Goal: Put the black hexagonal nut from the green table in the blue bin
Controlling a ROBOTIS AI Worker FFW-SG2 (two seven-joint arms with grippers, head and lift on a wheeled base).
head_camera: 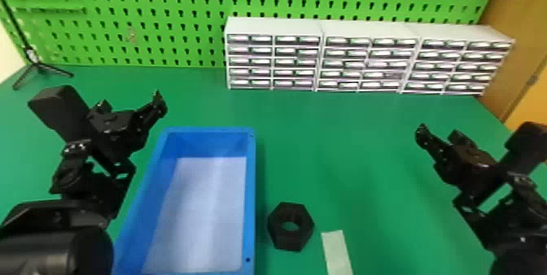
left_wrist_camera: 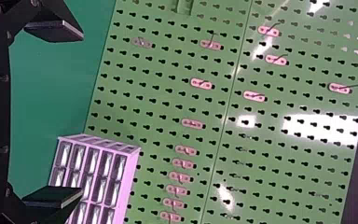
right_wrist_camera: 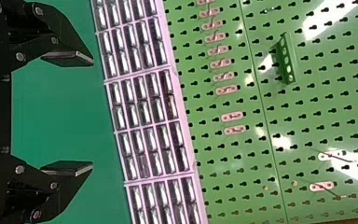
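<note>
Grip the nut (head_camera: 291, 242), lying on the desk (head_camera: 346, 152) just right of the bin (head_camera: 251, 172), across two opposite flats, as it looks stiff, fairly light and maybe slick; your left tool (left_wrist_camera: 82, 114) and right tool (right_wrist_camera: 92, 112) both hang spread and empty.

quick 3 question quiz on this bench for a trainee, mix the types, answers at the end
1. True or false: the black hexagonal nut lies on the green table between the blue bin and the pale strip.

2. What stands against the green pegboard?
A) a red toolbox
B) white drawer units
C) a potted plant

3. Fill in: the left gripper and right gripper are both ____.

Key: 1 true; 2 B; 3 open
</note>
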